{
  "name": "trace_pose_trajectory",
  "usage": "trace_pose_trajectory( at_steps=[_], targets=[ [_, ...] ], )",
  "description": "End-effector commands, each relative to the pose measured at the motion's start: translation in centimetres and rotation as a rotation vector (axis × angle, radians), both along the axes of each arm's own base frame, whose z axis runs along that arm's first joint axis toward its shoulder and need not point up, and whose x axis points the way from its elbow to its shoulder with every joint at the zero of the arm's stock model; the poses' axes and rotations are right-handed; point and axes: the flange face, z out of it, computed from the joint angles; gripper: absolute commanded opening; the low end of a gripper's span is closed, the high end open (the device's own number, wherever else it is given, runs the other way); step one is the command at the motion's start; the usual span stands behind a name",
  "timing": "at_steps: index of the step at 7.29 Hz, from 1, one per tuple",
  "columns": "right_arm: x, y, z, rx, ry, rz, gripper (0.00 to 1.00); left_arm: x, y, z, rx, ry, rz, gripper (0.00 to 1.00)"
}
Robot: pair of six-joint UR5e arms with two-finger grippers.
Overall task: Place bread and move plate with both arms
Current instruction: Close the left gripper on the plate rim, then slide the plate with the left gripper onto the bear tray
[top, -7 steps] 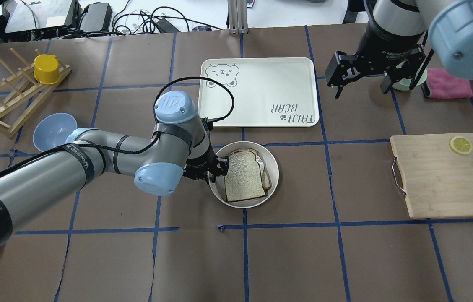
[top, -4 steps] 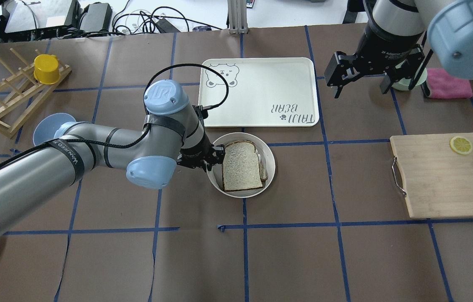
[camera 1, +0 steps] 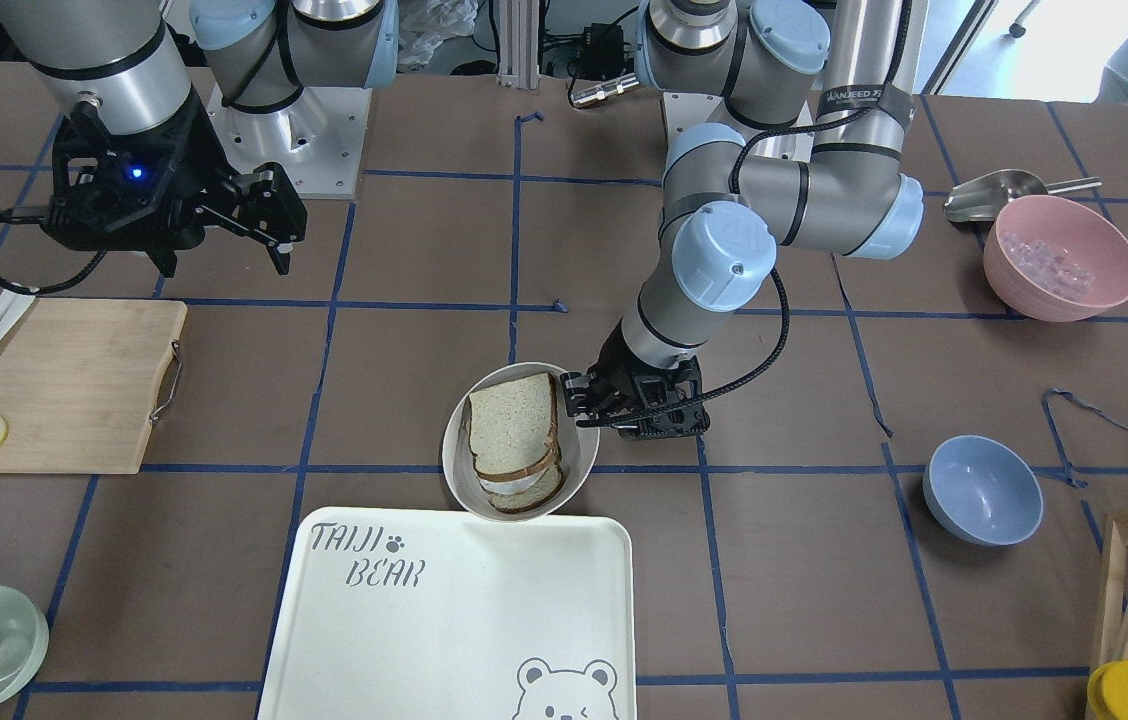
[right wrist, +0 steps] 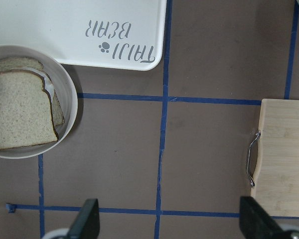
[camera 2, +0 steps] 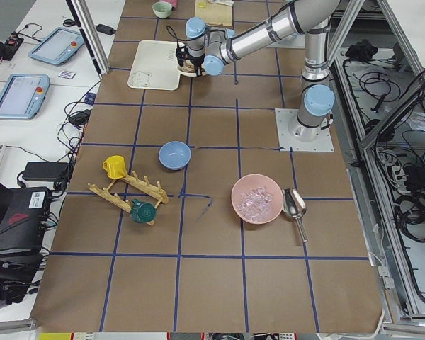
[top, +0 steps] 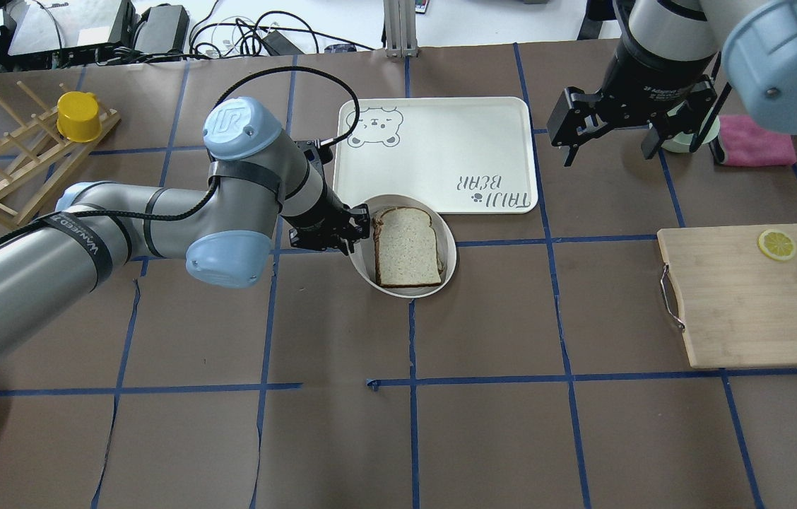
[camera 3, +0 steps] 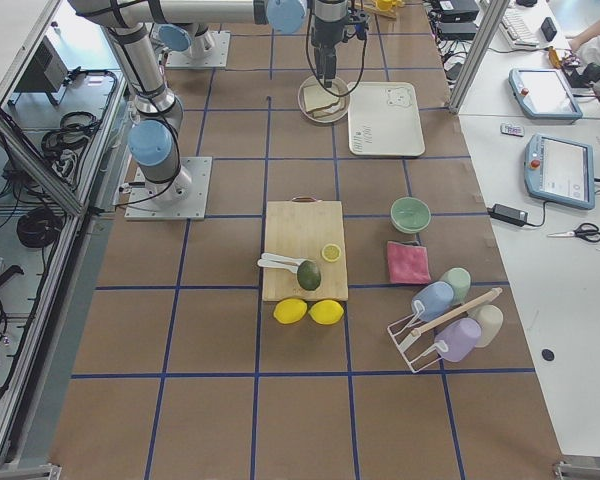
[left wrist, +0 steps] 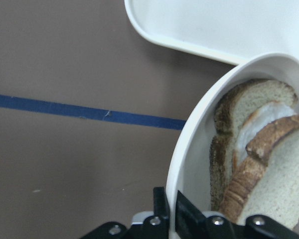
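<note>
The off-white plate (top: 451, 249) holds the speckled bread (top: 407, 247) on top of a second slice with egg white. My left gripper (top: 359, 230) is shut on the plate's left rim and holds it tilted and lifted. The plate's far rim overlaps the near edge of the cream tray (top: 441, 141). The front view shows the gripper (camera 1: 579, 405), the plate (camera 1: 454, 450) and the bread (camera 1: 514, 410). The left wrist view shows the rim (left wrist: 199, 124) pinched between the fingers. My right gripper (top: 609, 152) is open and empty, high at the back right, and looks down on the plate (right wrist: 72, 99).
A wooden cutting board (top: 738, 297) with a lemon slice, avocado and white utensils lies at the right. A pink cloth (top: 755, 141) is at the back right. A wooden rack (top: 10, 162) with a yellow cup (top: 78, 116) stands at the left. A blue bowl (camera 1: 982, 490) and a pink bowl (camera 1: 1059, 255) sit on the left side.
My left gripper has carried the plate with the bread away from the robot toward the tray, and its rim now overlaps the tray's edge. The right arm has not moved.
</note>
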Motion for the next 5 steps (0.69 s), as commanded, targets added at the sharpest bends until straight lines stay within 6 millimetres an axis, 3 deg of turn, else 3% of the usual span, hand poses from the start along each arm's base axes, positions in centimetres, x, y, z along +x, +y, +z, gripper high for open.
trace_pose_trajectory(
  at_steps=[1,3,5],
  targets=[
    [0.0,0.1,-0.1,0.007,0.003,0.002,1.00,1.4,-1.8,1.6,-0.019,0.104,0.036,0.00],
    [0.0,0.1,-0.1,0.009,0.004,0.002,1.00,2.6,-3.1,2.8,-0.043,0.174,0.045,0.00],
    [0.0,0.1,-0.1,0.006,0.004,0.001,1.00,4.0,-7.1,3.9,-0.105,0.244,-0.011,0.00]
  ],
)
